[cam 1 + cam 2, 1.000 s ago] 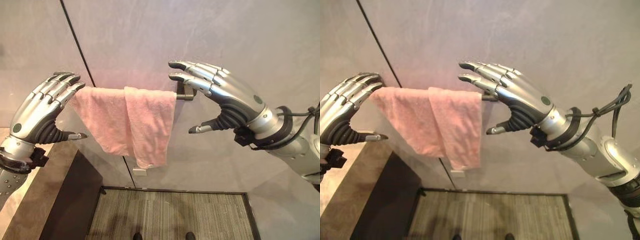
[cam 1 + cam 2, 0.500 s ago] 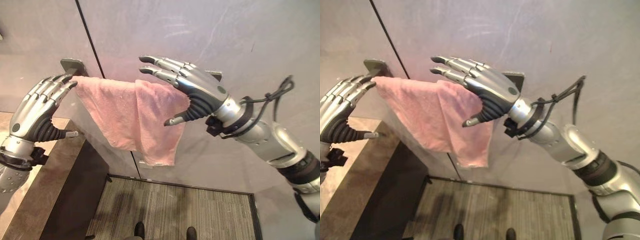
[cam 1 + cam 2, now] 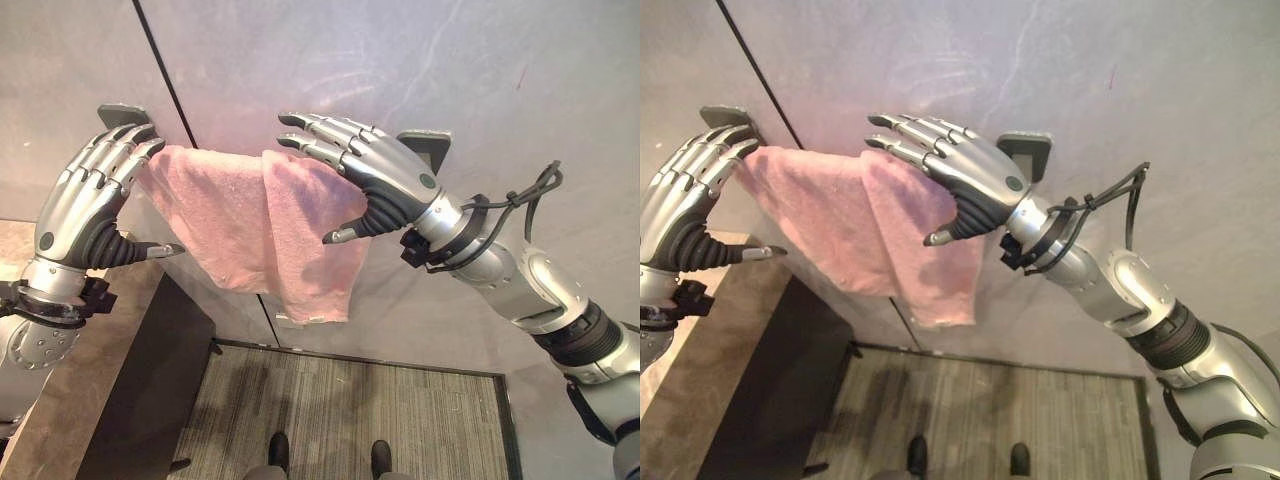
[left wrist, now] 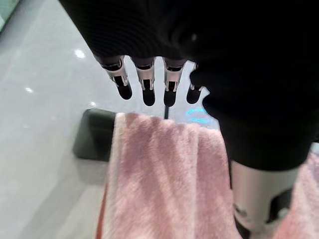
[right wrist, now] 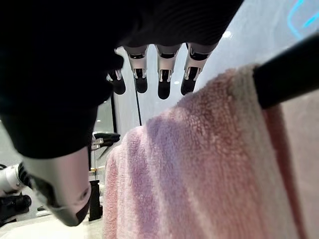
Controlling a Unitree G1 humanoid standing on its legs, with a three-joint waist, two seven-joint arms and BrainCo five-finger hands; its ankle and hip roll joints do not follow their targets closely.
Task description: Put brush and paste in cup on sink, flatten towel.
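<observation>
Reaching up toward a wall rail, both robot hands have their silver, dark-tipped fingers held straight and released, grasping nothing. The left hand's fingers [image 3: 120, 150] point up at the left end of the rail, their tips just beside the upper left edge of the soft pink terry towel [image 3: 240, 230]; whether they touch the cloth cannot be told. The left hand [image 3: 80, 205] has its thumb stuck out sideways below the towel's edge, apart from it. The right hand's fingers [image 3: 320, 135] stretch leftward over the top of the towel near its middle, close above the fold where it passes over the rail. The right hand [image 3: 385, 185] is in front of the towel's right part, with its thumb pointing down and left across the cloth.

The pink towel hangs draped over a thin dark horizontal bar [image 5: 286, 74], bunched unevenly: a wider sheet falls on the left and a narrower, longer flap hangs lower on the right. The bar is fixed to the pale grey wall [image 3: 420, 60] by two dark square brackets, the left bracket [image 3: 120, 113] just behind the left fingertips and the right bracket [image 3: 428, 147] just behind the right hand's back. A dark vertical seam [image 3: 160, 70] runs down the wall behind the towel. Below, a brown stone-patterned surface [image 3: 85, 400] lies at the lower left, beside a grey striped floor mat [image 3: 350, 410].
</observation>
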